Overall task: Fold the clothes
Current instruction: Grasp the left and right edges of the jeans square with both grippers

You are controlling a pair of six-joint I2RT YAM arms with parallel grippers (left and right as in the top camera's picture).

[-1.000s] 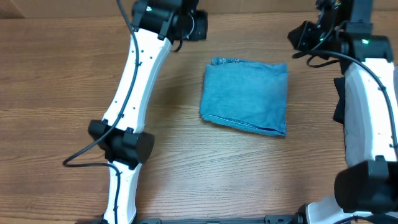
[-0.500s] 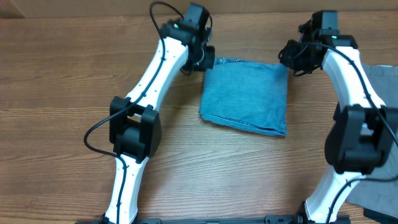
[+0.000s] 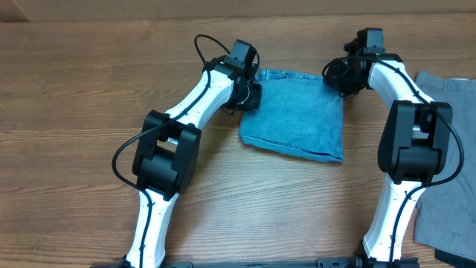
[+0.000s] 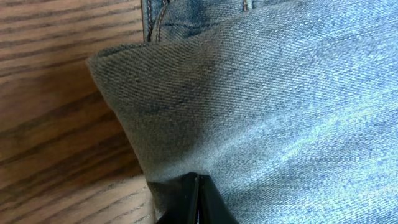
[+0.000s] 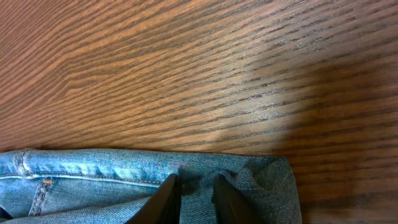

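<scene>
Denim jeans point(image 3: 296, 115) lying folded square at mid-surface point(image 3: 74, 112); left end effector point(image 3: 251, 93) resting closed-tipped on left rear corner, right end effector point(image 3: 340, 76) sitting narrowly parted at right rear corner, likely squaring fold.

Cannot make out from overhead how the left gripper point(image 3: 253, 97) or right gripper point(image 3: 335, 77) meets the jeans point(image 3: 297, 115) — jaws hidden under the wrists — nor the whole grey cloth point(image 3: 457, 97), cropped at right.
</scene>
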